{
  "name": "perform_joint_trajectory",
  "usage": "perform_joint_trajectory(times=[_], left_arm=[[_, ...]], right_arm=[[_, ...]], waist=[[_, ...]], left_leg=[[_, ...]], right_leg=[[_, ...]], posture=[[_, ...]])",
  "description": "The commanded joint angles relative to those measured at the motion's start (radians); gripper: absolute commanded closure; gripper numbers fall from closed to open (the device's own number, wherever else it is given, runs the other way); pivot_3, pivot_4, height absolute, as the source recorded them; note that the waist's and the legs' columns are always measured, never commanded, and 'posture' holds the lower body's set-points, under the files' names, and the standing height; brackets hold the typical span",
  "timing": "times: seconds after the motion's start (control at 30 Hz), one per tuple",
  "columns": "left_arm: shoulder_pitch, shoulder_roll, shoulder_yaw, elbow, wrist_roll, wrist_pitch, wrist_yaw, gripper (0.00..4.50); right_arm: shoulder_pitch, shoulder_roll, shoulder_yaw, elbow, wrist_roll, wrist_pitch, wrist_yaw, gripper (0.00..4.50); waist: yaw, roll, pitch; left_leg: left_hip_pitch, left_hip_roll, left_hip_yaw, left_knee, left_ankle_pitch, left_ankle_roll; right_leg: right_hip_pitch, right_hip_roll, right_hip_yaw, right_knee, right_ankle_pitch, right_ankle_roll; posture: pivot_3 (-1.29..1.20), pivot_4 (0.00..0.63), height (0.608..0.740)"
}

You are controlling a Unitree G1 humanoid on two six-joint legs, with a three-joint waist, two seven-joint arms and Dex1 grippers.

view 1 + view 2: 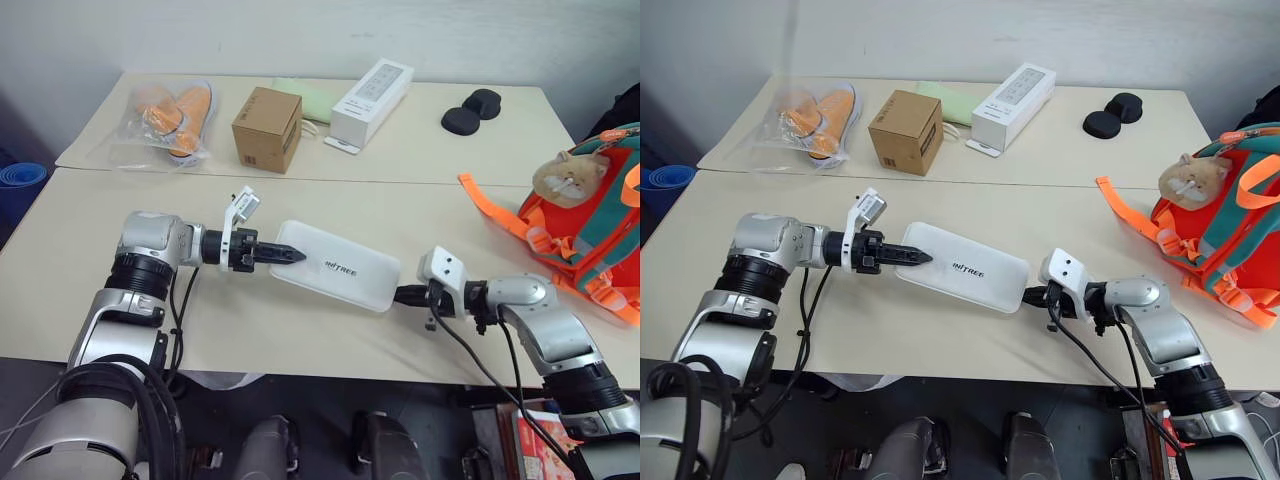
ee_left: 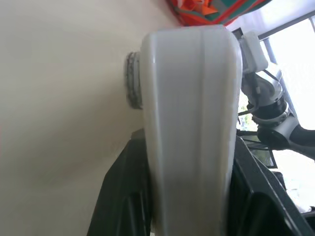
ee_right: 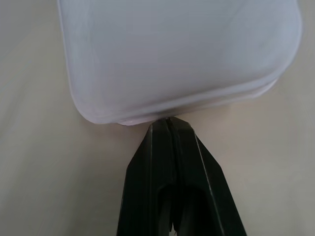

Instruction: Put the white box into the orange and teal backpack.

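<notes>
The white box (image 1: 335, 265), a flat case with rounded corners and dark lettering, lies at the middle of the near table. My left gripper (image 1: 290, 255) is shut on its left end, one black finger over the top; in the left wrist view the fingers (image 2: 123, 196) flank the box edge-on. My right gripper (image 1: 400, 295) is shut and holds nothing. Its joined tips (image 3: 170, 123) press against the box's right end. The orange and teal backpack (image 1: 590, 230) lies at the right edge of the table with a tan plush charm (image 1: 565, 178) on it, well clear of both grippers.
On the far table stand a brown cardboard cube (image 1: 267, 128), a long white carton (image 1: 372, 102), bagged orange shoes (image 1: 170, 120) and two black round pads (image 1: 470, 112). An orange strap (image 1: 490, 210) trails from the backpack toward the box.
</notes>
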Motion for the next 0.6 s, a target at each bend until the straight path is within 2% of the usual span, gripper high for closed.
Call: perform_joint_trajectory(times=[0.03, 0.1, 0.17, 0.27, 0.43, 0.53, 0.6], left_arm=[[0.025, -0.007, 0.07, -0.104, -0.076, 0.074, 0.026, 3.19], [0.043, -0.015, 0.129, -0.153, -0.111, 0.109, 0.066, 3.19], [0.069, -0.023, 0.213, -0.213, -0.147, 0.138, 0.124, 3.19], [0.101, -0.045, 0.377, -0.308, -0.211, 0.205, 0.239, 3.19], [0.16, -0.06, 0.575, -0.5, -0.291, 0.295, 0.395, 3.19], [0.175, -0.076, 0.647, -0.591, -0.313, 0.323, 0.484, 3.19], [0.175, -0.094, 0.68, -0.643, -0.337, 0.336, 0.524, 3.19]], right_arm=[[0.031, -0.008, -0.053, -0.092, 0.033, 0.019, -0.026, 4.5], [0.063, -0.019, -0.104, -0.144, 0.057, 0.058, -0.055, 4.5], [0.113, -0.043, -0.22, -0.216, 0.134, 0.146, -0.078, 4.5], [0.211, -0.12, -0.475, -0.292, 0.29, 0.307, -0.065, 3.99], [0.373, -0.278, -0.88, -0.231, 0.409, 0.487, -0.007, 2.31], [0.399, -0.336, -1.002, -0.135, 0.43, 0.543, -0.005, 1.32], [0.392, -0.356, -1.028, -0.032, 0.423, 0.528, -0.002, 0.54]], waist=[[0.0, 0.0, 0.0], [0.001, 0.0, 0.0], [0.002, 0.0, 0.0], [0.007, -0.001, 0.0], [0.017, -0.001, 0.001], [0.017, -0.001, 0.001], [0.016, -0.002, 0.001]], left_leg=[[0.0, 0.0, 0.0, 0.0, 0.0, 0.0], [0.0, 0.0, 0.0, 0.0, 0.0, 0.0], [-0.001, 0.0, -0.001, 0.0, 0.0, 0.0], [-0.001, 0.0, -0.003, 0.0, 0.0, 0.0], [-0.001, 0.0, -0.005, -0.001, 0.0, 0.0], [0.001, 0.0, -0.004, -0.001, 0.0, 0.0], [0.001, 0.0, -0.004, -0.001, 0.0, 0.0]], right_leg=[[0.0, 0.0, 0.0, 0.0, 0.0, 0.0], [0.0, 0.0, 0.001, 0.0, 0.0, 0.0], [0.0, 0.0, 0.003, 0.0, 0.0, 0.0], [0.001, -0.001, 0.005, -0.001, 0.0, 0.0], [0.003, -0.001, 0.004, -0.003, 0.0, 0.0], [0.004, -0.001, 0.004, -0.003, 0.0, 0.0], [0.004, -0.001, 0.005, -0.006, 0.0, 0.0]], posture=[[0.0, 0.15, 0.74], [0.0, 0.15, 0.74], [0.0, 0.15, 0.74], [0.0, 0.15, 0.74], [0.0, 0.15, 0.74], [0.0, 0.15, 0.74], [0.0, 0.15, 0.74]])
